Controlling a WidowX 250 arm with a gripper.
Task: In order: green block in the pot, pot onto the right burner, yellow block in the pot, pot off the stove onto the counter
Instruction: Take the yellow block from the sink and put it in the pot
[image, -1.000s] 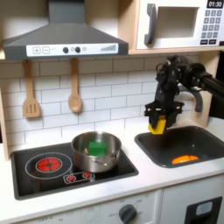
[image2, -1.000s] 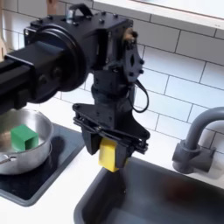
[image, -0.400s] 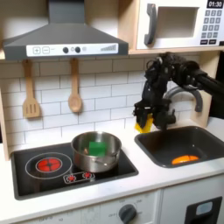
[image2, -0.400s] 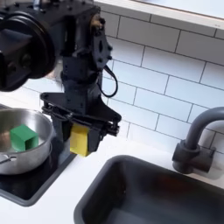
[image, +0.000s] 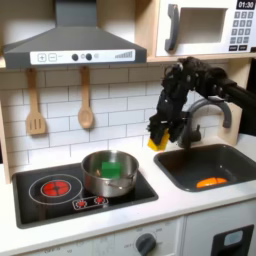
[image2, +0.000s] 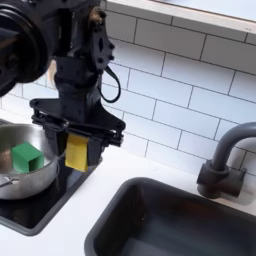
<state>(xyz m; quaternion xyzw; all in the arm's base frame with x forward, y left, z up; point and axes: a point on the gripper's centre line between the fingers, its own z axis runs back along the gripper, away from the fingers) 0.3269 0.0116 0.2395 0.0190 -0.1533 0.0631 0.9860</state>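
One pot (image: 108, 172) on stove (image: 40, 205). One green block (image: 113, 170) inside pot. One yellow block (image2: 76, 152) right of pot in both exterior views. One orange piece (image: 211, 182) in sink (image: 180, 170), right of stove. One red ring burner on stove. Two wooden utensils on wall above stove. One faucet (image2: 222, 160) behind sink.

A digital display (image: 245, 5) on the microwave (image: 205, 27) — at the top right of the first exterior view — is showing "01:30". The keypad (image: 241, 32) below it is carrying marks too small to read, and the range hood's (image: 73, 45) control panel — likewise — is giving nothing legible.
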